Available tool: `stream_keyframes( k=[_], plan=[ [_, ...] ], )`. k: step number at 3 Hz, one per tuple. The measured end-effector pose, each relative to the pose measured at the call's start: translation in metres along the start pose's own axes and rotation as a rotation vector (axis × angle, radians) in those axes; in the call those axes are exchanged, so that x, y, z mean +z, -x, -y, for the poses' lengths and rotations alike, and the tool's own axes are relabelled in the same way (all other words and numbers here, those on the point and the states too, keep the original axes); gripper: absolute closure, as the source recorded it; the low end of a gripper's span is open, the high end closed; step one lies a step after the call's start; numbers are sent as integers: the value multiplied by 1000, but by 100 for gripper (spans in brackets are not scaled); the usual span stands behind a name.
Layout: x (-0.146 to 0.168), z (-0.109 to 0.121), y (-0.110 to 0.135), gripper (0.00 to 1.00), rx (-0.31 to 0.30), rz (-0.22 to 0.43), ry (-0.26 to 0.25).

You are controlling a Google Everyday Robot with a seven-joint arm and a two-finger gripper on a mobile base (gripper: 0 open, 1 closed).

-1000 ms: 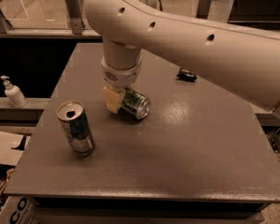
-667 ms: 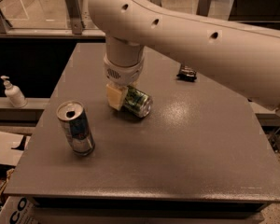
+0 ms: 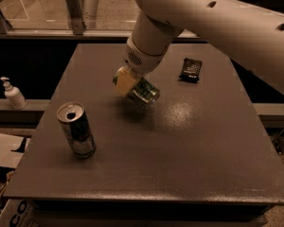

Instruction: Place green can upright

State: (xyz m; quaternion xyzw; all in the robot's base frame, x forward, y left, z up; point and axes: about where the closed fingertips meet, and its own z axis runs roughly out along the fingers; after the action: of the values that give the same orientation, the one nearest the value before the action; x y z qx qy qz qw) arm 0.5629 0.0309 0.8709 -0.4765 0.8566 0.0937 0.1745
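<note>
Camera view gives you the gripper [image 3: 132, 85] over the middle of the table [image 3: 189, 155], a little toward the far edge, hanging from the big white arm [image 3: 217, 18] that comes in from the upper right. Its jaws are pinching the green can [image 3: 146, 93], with one pale finger pad [image 3: 124, 82] pressed on the can's left side. You see the can on a slant, not upright, its shadow on the tabletop just below. Near the front left a taller blue-and-silver can [image 3: 76, 131] stands upright. A small dark packet [image 3: 190, 70] lies flat to the right, apart from the gripper. A white pump bottle [image 3: 13, 93] sits off the table at left.
</note>
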Motion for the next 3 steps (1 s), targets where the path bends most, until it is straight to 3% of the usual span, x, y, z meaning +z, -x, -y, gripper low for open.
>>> stream_keyframes(
  k=[3],
  plan=[
    [-33, -3, 23, 100, 0, 623, 221]
  ],
)
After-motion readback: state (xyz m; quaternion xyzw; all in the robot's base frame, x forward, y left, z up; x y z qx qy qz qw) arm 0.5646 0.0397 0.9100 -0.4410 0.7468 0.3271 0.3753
